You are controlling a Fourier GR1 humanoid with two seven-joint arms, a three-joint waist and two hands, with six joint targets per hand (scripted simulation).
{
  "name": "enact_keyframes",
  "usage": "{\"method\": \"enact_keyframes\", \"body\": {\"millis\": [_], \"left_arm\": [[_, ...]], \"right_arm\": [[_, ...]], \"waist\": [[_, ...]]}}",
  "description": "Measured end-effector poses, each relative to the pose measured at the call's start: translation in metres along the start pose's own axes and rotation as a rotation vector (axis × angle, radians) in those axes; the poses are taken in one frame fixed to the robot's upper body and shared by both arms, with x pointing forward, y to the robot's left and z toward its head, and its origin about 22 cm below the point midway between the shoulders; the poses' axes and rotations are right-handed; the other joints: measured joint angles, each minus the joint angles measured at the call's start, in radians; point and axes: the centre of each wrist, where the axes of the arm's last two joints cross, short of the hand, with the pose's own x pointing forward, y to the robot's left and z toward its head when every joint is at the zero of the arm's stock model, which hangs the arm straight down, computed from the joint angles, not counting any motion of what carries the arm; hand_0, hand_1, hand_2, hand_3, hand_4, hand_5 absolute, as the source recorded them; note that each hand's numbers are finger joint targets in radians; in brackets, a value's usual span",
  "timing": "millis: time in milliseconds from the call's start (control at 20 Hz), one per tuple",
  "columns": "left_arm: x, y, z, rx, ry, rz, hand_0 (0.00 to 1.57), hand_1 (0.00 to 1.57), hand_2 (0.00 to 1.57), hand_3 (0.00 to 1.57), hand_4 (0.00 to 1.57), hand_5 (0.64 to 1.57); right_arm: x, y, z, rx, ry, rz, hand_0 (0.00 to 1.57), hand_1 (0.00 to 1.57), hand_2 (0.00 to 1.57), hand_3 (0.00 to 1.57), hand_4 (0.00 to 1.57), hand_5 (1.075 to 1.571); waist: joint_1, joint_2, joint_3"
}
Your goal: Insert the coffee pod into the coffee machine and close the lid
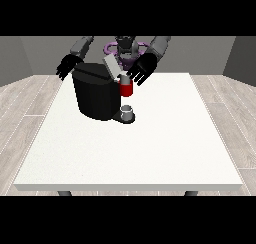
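The coffee machine [96,95] stood as a black, rounded block on the white table [150,148], towards its far side. Its grey lid [111,67] was raised and tilted above the machine's top. A red cylindrical part [126,89] with a pale top showed at the machine's front, just above a small grey cup [127,111] on the machine's base. Whether that was the coffee pod could not be told. The robot hand at the view's right [140,69] hung just beside the lid, fingers spread apart. The robot hand at the view's left [67,65] hovered by the machine's other side, fingers relaxed.
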Motion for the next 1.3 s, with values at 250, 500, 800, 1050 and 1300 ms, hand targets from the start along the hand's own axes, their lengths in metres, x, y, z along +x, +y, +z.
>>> {"method": "enact_keyframes", "body": {"millis": [250,500,800,1050,1300], "left_arm": [[-0.003,0.000,0.001,-0.025,0.008,0.003,1.22,1.22,1.27,1.17,0.48,1.571],[-0.001,0.001,0.000,-0.025,0.001,0.001,1.16,1.16,1.19,1.06,0.46,1.571],[0.000,0.006,-0.001,-0.020,0.002,-0.023,1.09,1.09,1.13,0.96,0.40,1.571],[-0.006,0.006,0.001,-0.036,0.015,-0.038,1.05,1.05,1.12,0.96,0.36,1.571],[-0.004,0.007,0.001,-0.028,-0.004,-0.051,0.91,0.91,1.02,0.86,0.36,1.571]], "right_arm": [[-0.004,-0.002,0.004,-0.007,0.015,0.004,0.00,0.00,0.00,0.00,0.43,1.571],[-0.009,-0.003,0.004,-0.019,0.011,0.005,0.00,0.00,0.00,0.00,0.40,1.571],[-0.002,-0.002,-0.001,-0.012,-0.006,0.006,0.00,0.00,0.00,0.00,0.44,1.571],[0.001,0.002,0.001,-0.010,0.002,0.002,0.00,0.00,0.00,0.00,0.46,1.571],[-0.004,0.006,0.005,-0.009,-0.005,0.002,0.00,0.00,0.00,0.00,0.45,1.571]], "waist": [[0.004,-0.005,0.0003],[0.008,0.010,0.0004],[0.001,0.019,0.0002],[-0.002,0.002,-0.0004],[0.006,0.007,-0.0001]]}}
